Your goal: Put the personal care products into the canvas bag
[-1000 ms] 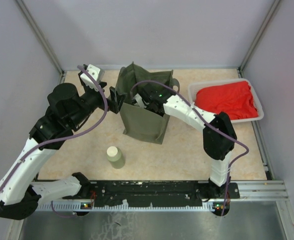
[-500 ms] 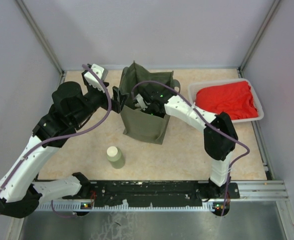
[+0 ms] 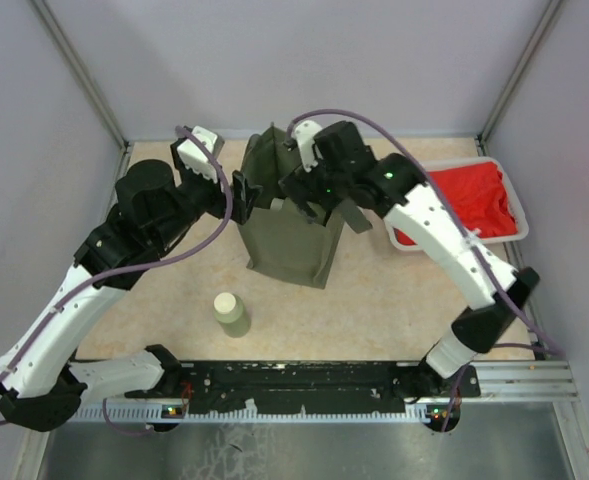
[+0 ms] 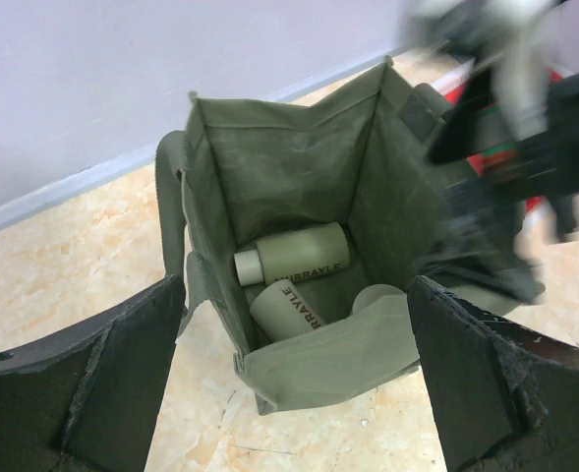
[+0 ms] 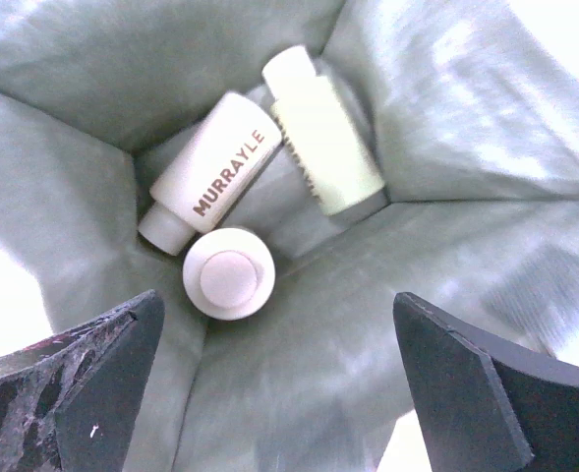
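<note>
The right arm [image 3: 444,235] has risen out of the canvas bag [image 3: 289,240] since the earlier frame: its wrist now hangs over the bag's mouth, its elbow has swung out to the right, and the right jaws have spread. The left arm [image 3: 124,250] has edged a little nearer the bag's left rim.

The right jaws stand wide apart with nothing between them, one dark finger [image 5: 63,388] at each lower corner of the right wrist view. Directly below and between them is the inside of the bag [image 5: 299,393], holding three of the personal care products. A labelled bottle [image 5: 215,172] lies on its side. A second bottle [image 5: 323,138] lies beside it, touching it near the cap end. An upright bottle [image 5: 228,273] stands just in front of them, cap up.

The left jaws are also fully open and hold nothing. The bag's near wall [image 4: 318,359] sits ahead of them, between their two fingers [image 4: 83,383]. Whether a finger touches the fabric I cannot tell.

A fourth bottle [image 3: 231,313] stands upright on the counter [image 3: 374,310], well apart from both sets of jaws, on the near side of the bag. To the outer side of the right jaws sits a white tray [image 3: 404,240] with a red cloth [image 3: 474,200].
</note>
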Motion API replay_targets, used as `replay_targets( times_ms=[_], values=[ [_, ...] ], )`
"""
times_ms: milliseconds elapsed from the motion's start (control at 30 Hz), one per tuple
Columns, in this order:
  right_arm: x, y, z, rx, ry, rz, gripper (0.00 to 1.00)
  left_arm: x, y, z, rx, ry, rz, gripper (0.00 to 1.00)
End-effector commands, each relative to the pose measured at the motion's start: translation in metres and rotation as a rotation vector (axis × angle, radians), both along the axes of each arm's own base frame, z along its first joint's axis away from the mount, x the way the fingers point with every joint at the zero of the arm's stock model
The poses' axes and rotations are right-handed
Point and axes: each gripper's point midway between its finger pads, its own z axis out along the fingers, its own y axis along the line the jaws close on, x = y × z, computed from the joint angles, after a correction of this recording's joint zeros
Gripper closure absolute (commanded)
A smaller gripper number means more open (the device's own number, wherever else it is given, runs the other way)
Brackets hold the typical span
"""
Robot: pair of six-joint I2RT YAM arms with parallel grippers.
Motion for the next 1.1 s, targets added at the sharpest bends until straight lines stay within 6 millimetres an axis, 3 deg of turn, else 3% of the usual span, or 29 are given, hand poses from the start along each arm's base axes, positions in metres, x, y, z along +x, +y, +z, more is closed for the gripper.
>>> replay_targets(
  times_ms=[0,133,233,300,400,567,767,967,1067],
  values=[
    [-0.019,-0.029,0.079,0.154,-0.161,-0.069,0.01,0.016,0.015,-0.003,0.030,-0.012,0.118,0.00],
    [-0.043,-0.041,0.103,0.252,-0.208,-0.042,0.01,0.030,0.029,-0.017,0.080,0.017,0.210,0.00],
    [-0.067,-0.046,0.113,0.319,-0.212,0.010,0.01,0.040,0.027,-0.024,0.069,0.036,0.193,0.00],
    [-0.082,-0.043,0.109,0.332,-0.197,0.055,0.01,0.049,0.025,-0.026,0.061,0.042,0.180,0.00],
    [-0.106,-0.030,0.093,0.317,-0.164,0.140,0.01,0.065,0.020,-0.032,0.065,0.053,0.157,0.00],
    [-0.144,0.002,0.049,0.251,-0.087,0.255,0.01,0.089,0.013,-0.048,0.079,0.081,0.115,0.00],
    [-0.178,0.027,0.025,0.258,-0.043,0.334,0.01,0.109,0.019,-0.077,0.099,0.141,0.138,0.00],
    [-0.192,0.057,-0.016,0.164,-0.129,0.418,0.01,0.124,0.028,-0.088,0.067,0.161,0.146,0.00],
    [-0.192,0.084,-0.043,0.144,-0.162,0.473,0.01,0.129,0.025,-0.094,0.063,0.181,0.123,0.11]
  ],
)
